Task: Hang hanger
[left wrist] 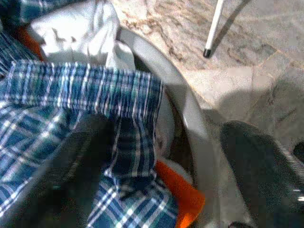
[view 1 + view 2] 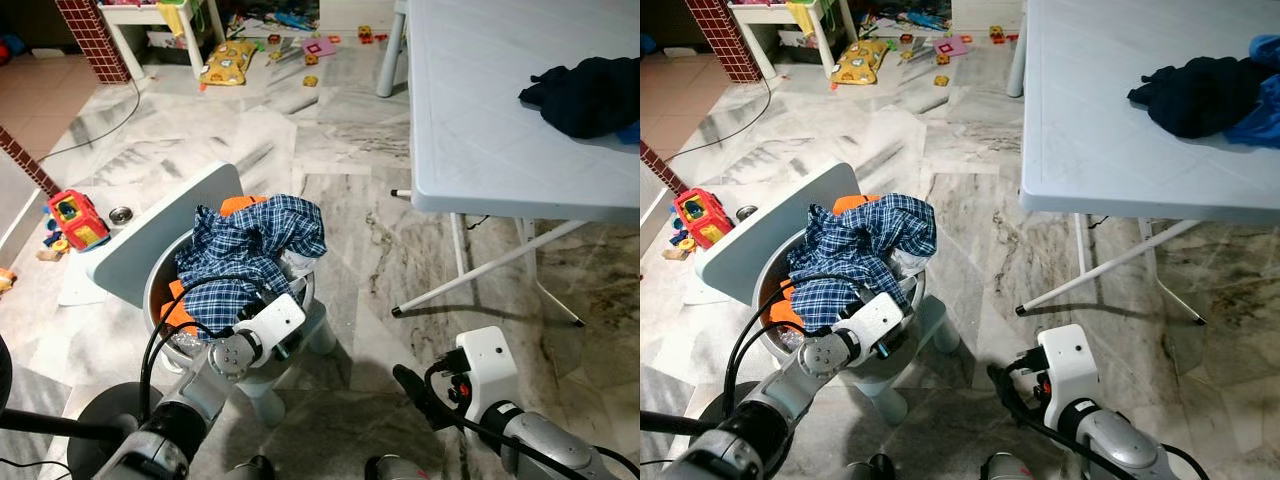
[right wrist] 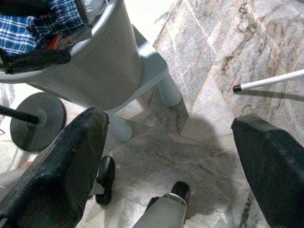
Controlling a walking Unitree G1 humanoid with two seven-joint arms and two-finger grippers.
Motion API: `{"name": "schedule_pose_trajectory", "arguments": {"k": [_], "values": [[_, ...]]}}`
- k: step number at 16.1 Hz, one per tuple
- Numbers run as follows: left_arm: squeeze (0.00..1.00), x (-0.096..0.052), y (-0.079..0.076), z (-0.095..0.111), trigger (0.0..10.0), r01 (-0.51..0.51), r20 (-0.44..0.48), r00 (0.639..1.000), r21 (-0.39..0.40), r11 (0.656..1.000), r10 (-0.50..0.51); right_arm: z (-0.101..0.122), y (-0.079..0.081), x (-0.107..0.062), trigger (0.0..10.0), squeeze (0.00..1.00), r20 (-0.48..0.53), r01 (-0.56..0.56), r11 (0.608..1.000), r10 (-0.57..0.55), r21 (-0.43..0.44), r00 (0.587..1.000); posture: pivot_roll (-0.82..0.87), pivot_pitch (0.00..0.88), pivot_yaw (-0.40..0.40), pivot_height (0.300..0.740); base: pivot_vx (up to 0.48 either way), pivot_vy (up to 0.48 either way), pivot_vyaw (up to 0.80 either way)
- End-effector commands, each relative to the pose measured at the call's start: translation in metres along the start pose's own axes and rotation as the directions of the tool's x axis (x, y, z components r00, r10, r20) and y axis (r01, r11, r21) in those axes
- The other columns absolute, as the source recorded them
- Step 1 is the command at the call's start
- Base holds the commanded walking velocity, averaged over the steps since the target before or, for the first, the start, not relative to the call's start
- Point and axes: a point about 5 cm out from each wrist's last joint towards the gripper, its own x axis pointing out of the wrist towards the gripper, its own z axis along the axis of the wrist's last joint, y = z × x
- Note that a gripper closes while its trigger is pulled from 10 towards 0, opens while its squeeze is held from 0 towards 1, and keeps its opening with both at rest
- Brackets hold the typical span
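Observation:
A grey laundry basket on a chair stands in front of me, heaped with a blue plaid shirt, an orange cloth and a white cloth. My left gripper is open at the basket's near rim. One finger lies over the plaid shirt and the other hangs outside the rim. My right gripper is open and holds nothing. It hovers well above the marble floor, to the right of the basket.
A white folding table with dark clothes on it stands at the right, its legs reaching the floor. The chair's white backrest stands on the basket's left. A black round stand base sits near my feet. Toys litter the back and left.

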Motion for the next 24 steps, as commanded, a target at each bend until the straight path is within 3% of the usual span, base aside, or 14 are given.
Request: {"name": "schedule_pose_trajectory", "arguments": {"k": [1,6,10,16,17,18,19,21,24], "values": [[0.0,-0.002,0.001,-0.007,0.0,0.001,-0.02,1.0,0.025,1.0,0.0,0.004,0.0,-0.003,10.0,0.0,0.015,0.002,1.0,-0.002,-0.004,1.0,-0.33,0.208,0.053,0.74,0.0,0.0,0.0],[0.0,-0.006,0.019,-0.022,0.0,-0.048,-0.078,0.996,0.043,0.998,0.052,0.004,-0.003,-0.002,10.0,0.0,0.021,0.015,1.0,-0.015,-0.01,1.0,-0.33,0.199,0.053,0.74,0.0,0.0,0.0],[0.0,-0.013,0.037,-0.032,0.0,-0.148,-0.101,0.983,0.03,0.989,0.15,0.006,-0.005,0.0,10.0,0.0,0.027,0.023,1.0,-0.023,-0.017,0.999,-0.33,0.195,0.053,0.74,0.0,0.0,0.0],[0.0,-0.026,0.049,-0.051,0.0,-0.237,-0.157,0.958,0.033,0.971,0.239,0.007,-0.006,0.001,10.0,0.0,0.034,0.028,0.999,-0.027,-0.026,0.999,-0.33,0.192,0.05,0.74,0.0,0.0,0.0],[0.0,-0.025,0.049,-0.048,2.9,-0.239,-0.142,0.96,0.028,0.971,0.241,0.007,-0.006,0.001,10.0,0.0,0.034,0.028,0.999,-0.027,-0.027,0.999,-0.32,0.192,0.048,0.74,0.0,0.0,0.0],[0.0,-0.023,0.045,-0.046,10.0,-0.219,-0.125,0.967,0.026,0.975,0.221,0.007,-0.006,0.001,10.0,0.0,0.034,0.027,0.999,-0.026,-0.028,0.999,-0.32,0.192,0.047,0.74,0.0,0.0,0.0],[0.0,-0.022,0.043,-0.044,10.0,-0.207,-0.117,0.971,0.027,0.978,0.209,0.007,-0.006,0.001,10.0,0.0,0.033,0.026,0.999,-0.025,-0.029,0.999,-0.32,0.193,0.046,0.74,0.0,0.0,0.0],[1.0,-0.016,0.026,-0.036,10.0,-0.132,-0.066,0.989,0.03,0.991,0.133,0.007,-0.005,0.002,10.0,0.0,0.034,0.022,0.999,-0.021,-0.032,0.999,-0.32,0.191,0.045,0.74,0.0,0.0,0.0],[1.0,-0.016,0.015,-0.034,10.0,-0.13,-0.043,0.99,0.02,0.991,0.131,0.008,-0.006,0.004,10.0,0.0,0.036,0.019,0.999,-0.018,-0.037,0.999,-0.31,0.183,0.045,0.74,0.0,0.0,0.0]]}}
